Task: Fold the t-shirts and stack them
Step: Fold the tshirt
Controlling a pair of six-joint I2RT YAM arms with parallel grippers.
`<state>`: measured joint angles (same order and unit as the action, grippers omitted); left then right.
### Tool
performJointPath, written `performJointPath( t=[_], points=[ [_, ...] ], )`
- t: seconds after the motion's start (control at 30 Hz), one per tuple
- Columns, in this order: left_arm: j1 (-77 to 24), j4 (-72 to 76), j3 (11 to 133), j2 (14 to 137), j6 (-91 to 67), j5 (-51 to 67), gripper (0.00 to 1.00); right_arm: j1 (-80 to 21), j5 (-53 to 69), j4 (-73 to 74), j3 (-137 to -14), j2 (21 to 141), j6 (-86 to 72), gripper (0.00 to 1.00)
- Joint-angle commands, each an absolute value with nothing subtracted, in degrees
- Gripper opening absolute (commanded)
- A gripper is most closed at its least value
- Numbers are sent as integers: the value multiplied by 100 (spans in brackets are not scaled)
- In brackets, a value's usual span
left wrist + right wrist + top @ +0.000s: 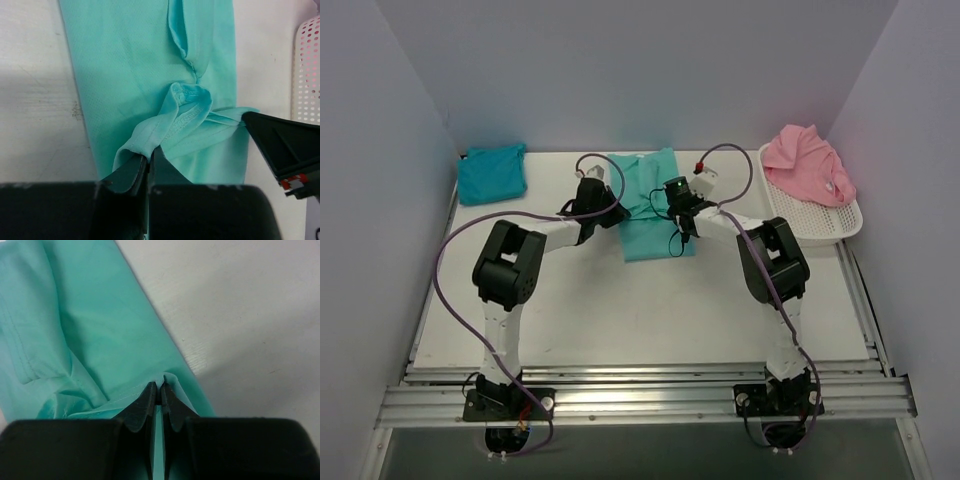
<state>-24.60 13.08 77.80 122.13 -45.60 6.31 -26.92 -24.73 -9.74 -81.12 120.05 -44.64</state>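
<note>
A sea-green t-shirt (655,225) lies as a long, narrow folded strip at the middle back of the table. My left gripper (616,205) is at its left side, shut on a raised fold of its hem (165,125). My right gripper (662,208) is at the strip's right side, shut on a pinch of the shirt's edge (161,386). The cloth bunches between the two grippers. A darker turquoise-blue t-shirt (492,172) sits folded at the back left. A pink t-shirt (808,162) lies crumpled in the basket.
The white mesh basket (825,225) stands at the back right, and its wall (307,75) shows in the left wrist view. Walls close in the table on three sides. Purple cables loop over both arms. Bare tabletop (250,315) lies right of the shirt.
</note>
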Motion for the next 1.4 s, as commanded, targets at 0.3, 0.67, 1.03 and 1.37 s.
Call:
performJointPath(
  t=[0.3,0.67,1.03,1.37],
  points=[
    [-2311,1863,8147,12506,-4518,624,84,-2540,-2452,-1809,-8192,12525,-4307,70],
    [-2197,1793,8341,12350,-4369,633,94,-2593,-2803,-2092,-8402,11700,-3912,94],
    [-2013,1371,7420,10470,-3955,89,94,-2813,-3243,-2110,-6762,9713,-3638,95],
    [-2004,1688,6028,8946,-3675,394,94,-3313,-3313,-1951,-5011,8078,-4245,95]
  ],
)
